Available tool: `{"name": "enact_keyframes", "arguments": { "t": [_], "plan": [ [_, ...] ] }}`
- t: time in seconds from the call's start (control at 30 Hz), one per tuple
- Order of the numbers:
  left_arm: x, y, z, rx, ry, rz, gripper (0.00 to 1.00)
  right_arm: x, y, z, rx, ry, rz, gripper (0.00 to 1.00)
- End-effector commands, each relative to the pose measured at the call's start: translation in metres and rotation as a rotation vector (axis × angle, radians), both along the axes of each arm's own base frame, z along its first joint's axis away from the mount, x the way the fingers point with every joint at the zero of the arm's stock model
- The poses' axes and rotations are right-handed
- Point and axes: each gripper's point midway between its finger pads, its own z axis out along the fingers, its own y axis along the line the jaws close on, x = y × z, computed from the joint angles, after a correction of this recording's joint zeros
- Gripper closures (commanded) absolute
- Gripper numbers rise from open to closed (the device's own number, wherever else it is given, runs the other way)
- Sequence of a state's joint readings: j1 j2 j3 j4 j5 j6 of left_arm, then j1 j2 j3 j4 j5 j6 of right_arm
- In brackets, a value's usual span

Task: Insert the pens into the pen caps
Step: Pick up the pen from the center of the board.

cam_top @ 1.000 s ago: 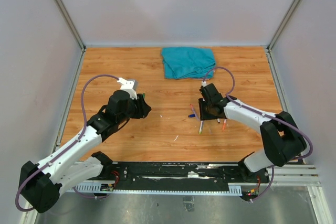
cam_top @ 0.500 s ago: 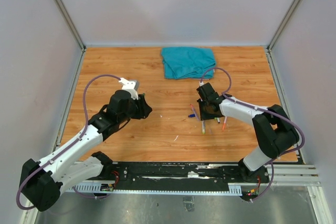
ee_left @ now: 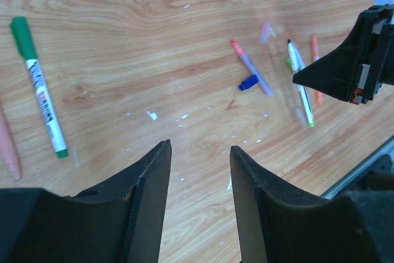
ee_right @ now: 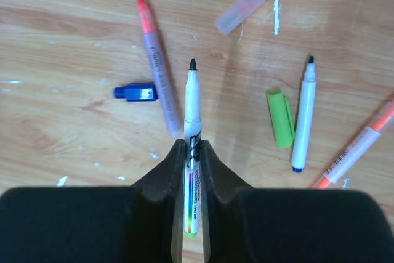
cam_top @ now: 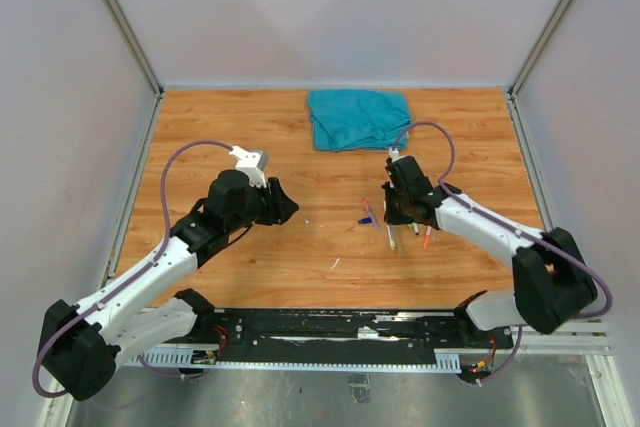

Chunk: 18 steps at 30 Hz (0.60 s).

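Table [cam_top: 200,127]: wooden, with a teal cloth [cam_top: 358,117] at its far edge.
Left gripper [ee_left: 200,152]: jaws apart and empty, over bare wood.
Right gripper [ee_right: 192,149]: jaws clamped on the white pen [ee_right: 192,100], tip pointing forward.
Green cap [ee_right: 281,118]: lies flat just right of that pen and is possibly its match.
Risk: the grip sits near the pen's middle, so the pen may pivot when pressed into a cap.

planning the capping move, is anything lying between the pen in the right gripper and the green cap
Nothing visible does. The right gripper is shut on the white pen, and only bare wood lies between it and the green cap. A second white pen lies on the cap's far side.
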State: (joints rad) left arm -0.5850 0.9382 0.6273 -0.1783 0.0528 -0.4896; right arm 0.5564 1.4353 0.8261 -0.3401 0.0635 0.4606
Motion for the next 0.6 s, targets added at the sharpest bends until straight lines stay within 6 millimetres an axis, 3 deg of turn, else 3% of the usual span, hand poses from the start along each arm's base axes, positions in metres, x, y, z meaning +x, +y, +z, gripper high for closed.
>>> {"name": "enact_keyframes", "arguments": {
  "t": [0.0,0.37,0.57],
  "plan": [
    [-0.005,-0.019,0.026,-0.131,-0.069,-0.066,0.51,0.004,-0.005,0.038,0.086,-0.131,-0.042,0.99],
    [-0.035,-0.054,0.085,-0.349,-0.258,-0.183,0.41,-0.017,0.035,0.157,0.56,-0.516,0.134,0.99],
    [-0.044,-0.072,0.094,-0.417,-0.287,-0.234,0.37,-0.037,0.056,0.185,0.812,-0.57,0.198,1.0]
  ]
}}
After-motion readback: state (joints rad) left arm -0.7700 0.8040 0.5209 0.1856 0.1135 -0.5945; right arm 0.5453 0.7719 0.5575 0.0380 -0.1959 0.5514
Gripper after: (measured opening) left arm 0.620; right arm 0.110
